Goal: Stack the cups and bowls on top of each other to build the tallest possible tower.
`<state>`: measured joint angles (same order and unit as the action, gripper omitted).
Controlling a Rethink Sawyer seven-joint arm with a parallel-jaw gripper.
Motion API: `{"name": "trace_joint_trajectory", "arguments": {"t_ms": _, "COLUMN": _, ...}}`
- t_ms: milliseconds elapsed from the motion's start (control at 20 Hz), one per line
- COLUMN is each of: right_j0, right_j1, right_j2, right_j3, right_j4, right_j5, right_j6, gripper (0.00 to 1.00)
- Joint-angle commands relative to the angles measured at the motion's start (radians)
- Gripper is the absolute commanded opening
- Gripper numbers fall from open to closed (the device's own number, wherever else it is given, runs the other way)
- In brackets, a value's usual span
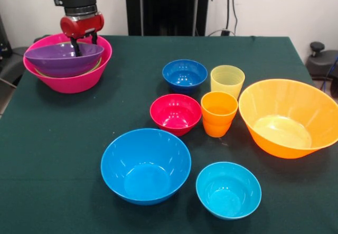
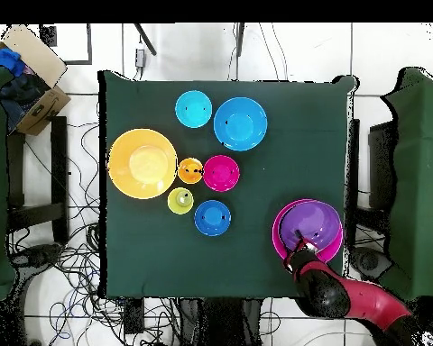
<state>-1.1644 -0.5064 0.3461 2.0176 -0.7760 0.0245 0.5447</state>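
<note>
Bowls nested at the green surface's corner, purple bowl tilted inside pink bowl, look light, stiff and slippery, best pinched at the thin rim, where the claw apparently grips the purple one.

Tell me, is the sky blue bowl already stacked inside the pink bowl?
No, the sky blue bowl sits alone on the green table, while the pink bowl holds the purple bowl.
</note>
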Motion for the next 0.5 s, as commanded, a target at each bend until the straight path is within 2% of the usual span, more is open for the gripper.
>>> {"name": "trace_joint_trajectory", "arguments": {"t_ms": 50, "right_j0": 0.076, "right_j1": 0.052, "right_j2": -0.036, "right_j3": 0.055, "right_j4": -0.016, "right_j5": 0.001, "right_j6": 0.222, "gripper": 1.0}}
{"name": "trace_joint_trajectory", "arguments": {"t_ms": 250, "right_j0": 0.081, "right_j1": 0.053, "right_j2": -0.041, "right_j3": 0.055, "right_j4": -0.016, "right_j5": -0.006, "right_j6": 0.218, "gripper": 1.0}}
{"name": "trace_joint_trajectory", "arguments": {"t_ms": 500, "right_j0": 0.072, "right_j1": 0.026, "right_j2": -0.02, "right_j3": 0.059, "right_j4": -0.006, "right_j5": 0.054, "right_j6": 0.181, "gripper": 1.0}}
